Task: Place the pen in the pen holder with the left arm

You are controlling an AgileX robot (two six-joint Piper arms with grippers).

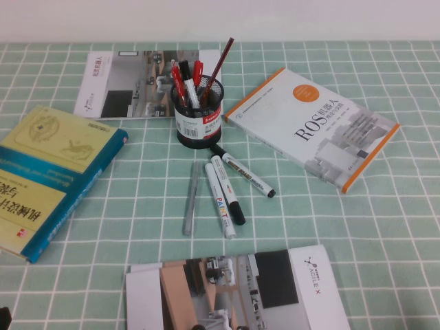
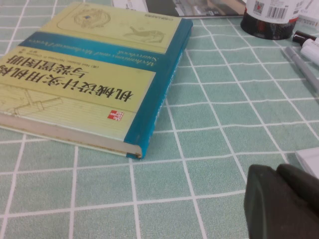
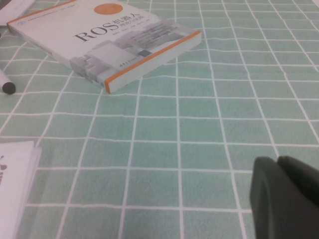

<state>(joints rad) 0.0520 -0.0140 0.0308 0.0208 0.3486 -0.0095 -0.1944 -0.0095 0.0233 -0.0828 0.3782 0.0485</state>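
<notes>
Your pen (image 1: 190,199) lies flat on the surface (image 1: 344,227), just left of the white markers (image 1: 223,194), near the pen holder (image 1: 198,113). Left pincer (image 2: 286,199) and right pincer (image 3: 289,196) hover low; finger state can't be told.

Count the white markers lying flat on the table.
3. All lie just in front of the pen holder, right of the grey pen: a left marker, a middle marker, and a right marker angled away. Neither claw is near them.
</notes>
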